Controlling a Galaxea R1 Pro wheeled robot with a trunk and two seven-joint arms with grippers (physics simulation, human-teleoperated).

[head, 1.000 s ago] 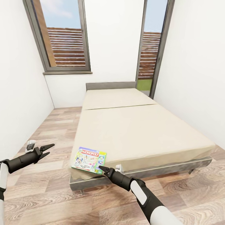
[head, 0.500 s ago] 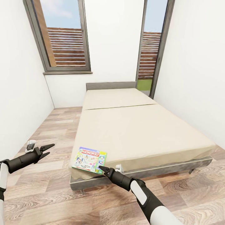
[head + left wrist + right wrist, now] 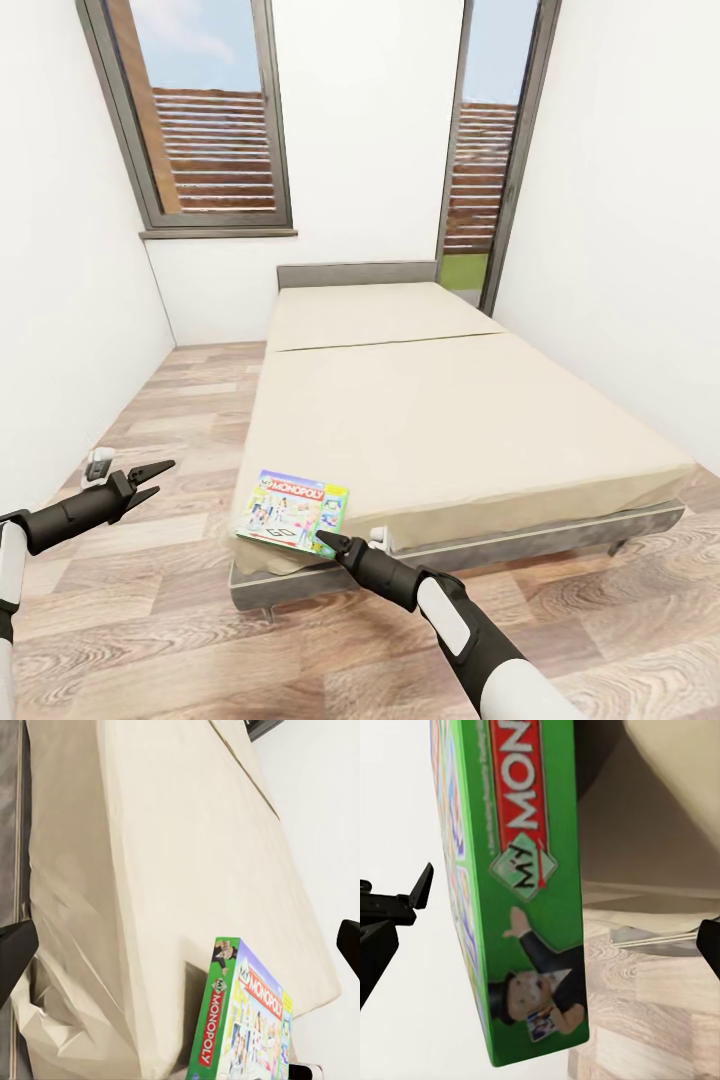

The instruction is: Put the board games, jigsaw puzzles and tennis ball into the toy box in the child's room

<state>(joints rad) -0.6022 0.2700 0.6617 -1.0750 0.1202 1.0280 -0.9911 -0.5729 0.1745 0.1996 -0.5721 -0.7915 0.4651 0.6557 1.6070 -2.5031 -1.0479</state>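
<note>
Change: whole head view shifted slightly, so only the camera is judged moved | green-edged white-topped Monopoly box (image 3: pixel 293 513) on beige bed (image 3: pixel 440 420) corner, just ahead of right gripper (image 3: pixel 328 541) fingers, spread, empty | left gripper (image 3: pixel 152 479) parted, empty, well aside | grasp not yet made.

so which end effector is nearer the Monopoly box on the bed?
Right. The right end effector sits at the near edge of the Monopoly box, at the corner of the bed. The left end effector hangs open over the floor, well off to the box's left.

Monopoly box (image 3: pixel 244 1024) lies at corner of beige mattress (image 3: pixel 150 870); claw tips spread wide.
</note>
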